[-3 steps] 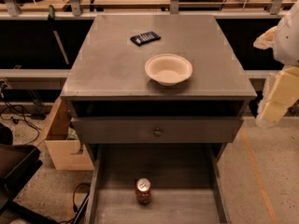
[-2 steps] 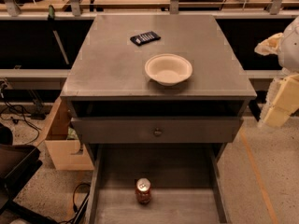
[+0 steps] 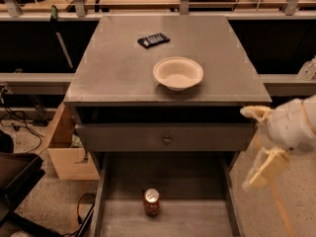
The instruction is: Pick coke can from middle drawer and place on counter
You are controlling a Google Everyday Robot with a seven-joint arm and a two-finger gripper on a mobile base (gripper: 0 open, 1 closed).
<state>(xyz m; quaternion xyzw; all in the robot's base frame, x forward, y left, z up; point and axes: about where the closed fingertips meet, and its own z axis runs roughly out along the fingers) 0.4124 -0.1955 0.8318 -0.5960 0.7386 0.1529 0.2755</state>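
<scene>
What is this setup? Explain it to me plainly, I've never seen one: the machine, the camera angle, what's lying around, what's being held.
There is a single camera view, looking down on a grey metal cabinet from its front; where the camera is mounted is not known. The cream-coloured thing at the right edge is the robot's arm, ending in its gripper, a two-finger claw. It hangs beside the cabinet, open and holding nothing. On the counter sit a white bowl and a small dark flat object. Below, the middle drawer is pulled out, and the coke can stands upright on its floor. The robot is meant to lift that can onto the counter.
</scene>
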